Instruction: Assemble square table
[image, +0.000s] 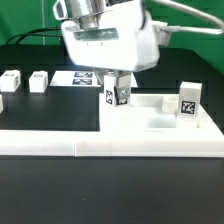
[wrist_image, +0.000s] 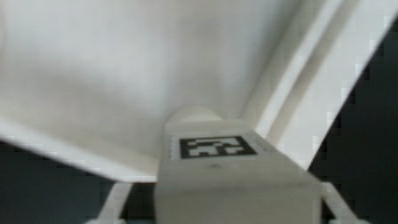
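Note:
The white square slab (image: 155, 118) lies flat on the black table against the border rail. My gripper (image: 117, 86) is shut on a white leg post (image: 117, 97) with a tag on it and holds it upright over the slab's far corner on the exterior view's left. Whether the post touches the slab I cannot tell. In the wrist view the held post (wrist_image: 217, 150) fills the lower middle between my fingers (wrist_image: 125, 198), with the slab's surface (wrist_image: 143, 60) behind it. Another tagged leg post (image: 188, 98) stands at the slab's near corner on the exterior view's right.
Two more tagged leg posts (image: 10, 80) (image: 38, 80) lie at the exterior view's far left. The marker board (image: 85, 77) lies flat behind the gripper. The long low white border rail (image: 60, 145) runs across the front.

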